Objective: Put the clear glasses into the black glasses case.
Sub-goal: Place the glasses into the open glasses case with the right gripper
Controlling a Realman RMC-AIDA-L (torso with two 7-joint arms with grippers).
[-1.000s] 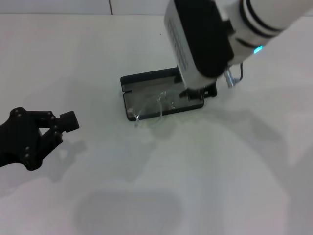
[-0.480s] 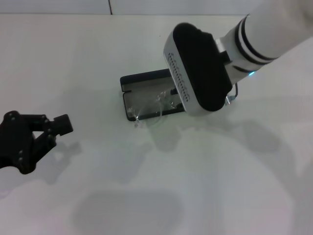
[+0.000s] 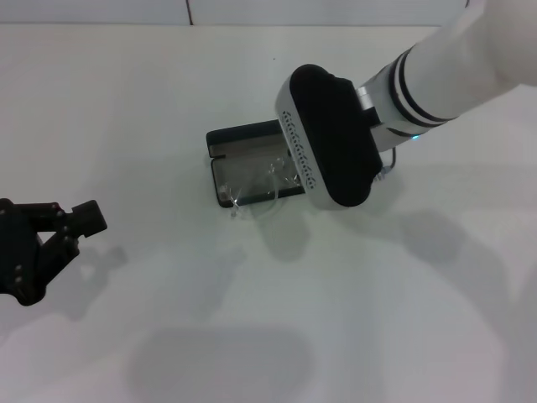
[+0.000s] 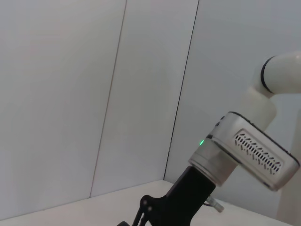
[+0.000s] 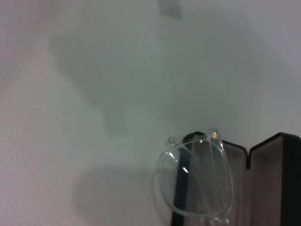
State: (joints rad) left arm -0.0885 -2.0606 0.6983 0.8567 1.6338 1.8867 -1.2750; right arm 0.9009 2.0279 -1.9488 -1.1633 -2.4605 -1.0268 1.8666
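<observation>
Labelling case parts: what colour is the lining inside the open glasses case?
Grey lining, inside the black glasses case; clearest in the right wrist view.

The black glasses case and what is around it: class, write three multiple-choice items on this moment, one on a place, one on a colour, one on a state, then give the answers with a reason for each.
1. Where are the clear glasses?
A. Lying on the open black glasses case, one lens overhanging its near edge
B. On the table beside the left gripper
C. Stacked on a closed case

2. What colour is the case's lining?
A. Orange
B. Grey
C. Red

3. What state is the case in?
A. Shut
B. Open, lid raised
C. Upside down

Answers:
1 A: in the head view the frame rests across the case, a lens past its front rim.
2 B: the right wrist view shows pale grey inside the black shell.
3 B: both halves show their insides.

The left gripper sits far off near the table's edge; the right gripper is hidden under its arm.
</observation>
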